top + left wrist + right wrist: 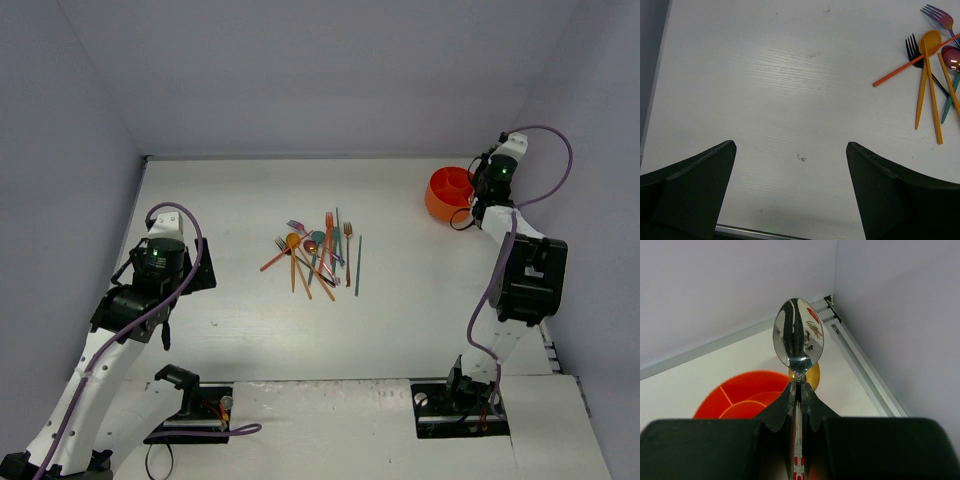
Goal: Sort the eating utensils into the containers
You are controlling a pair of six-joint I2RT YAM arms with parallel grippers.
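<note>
A silver spoon (798, 335) stands bowl up between the fingers of my right gripper (799, 387), which is shut on its handle. Just below and behind it is the round orange container (745, 390) with its inner dividers, and a gold spoon bowl (811, 376) shows past the fingertips. From above, the right gripper (478, 197) hangs at the right rim of the container (443, 193). The other eating utensils (318, 255) lie in a loose pile mid-table. My left gripper (790, 145) is open over bare table, left of an orange spoon (927, 75) and a black fork (914, 47).
The container sits near the back right corner, close to the wall and the table's metal edge strip (860, 365). An orange stick (912, 61) and a purple fork (940, 17) lie at the pile's left side. Grey walls enclose the table on three sides.
</note>
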